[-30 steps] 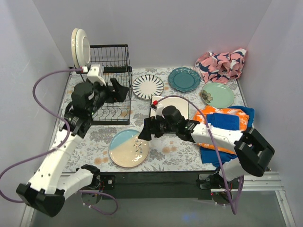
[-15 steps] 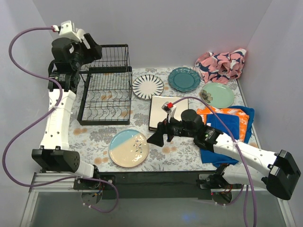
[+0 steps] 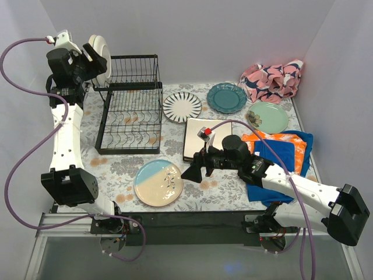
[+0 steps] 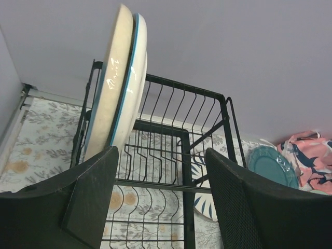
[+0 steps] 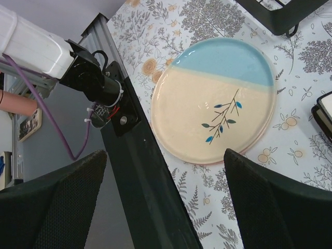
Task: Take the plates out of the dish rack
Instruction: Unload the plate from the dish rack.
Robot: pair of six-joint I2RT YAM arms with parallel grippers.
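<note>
Step in hand: fetching two upright cream plates (image 4: 122, 88) at dish rack's (image 3: 131, 111) ten-o'clock corner. Left gripper (image 4: 161, 176): jaws apart, empty, facing them. Right gripper (image 5: 163, 207): wide, empty. Next: straddle a rim, close.

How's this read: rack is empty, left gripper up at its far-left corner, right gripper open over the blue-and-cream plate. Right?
Not empty. Two plates stand on edge at the far-left corner of the rack, just ahead of the left gripper; the left wrist view shows it. The rest holds: the right gripper is open over the blue-and-cream plate.
</note>
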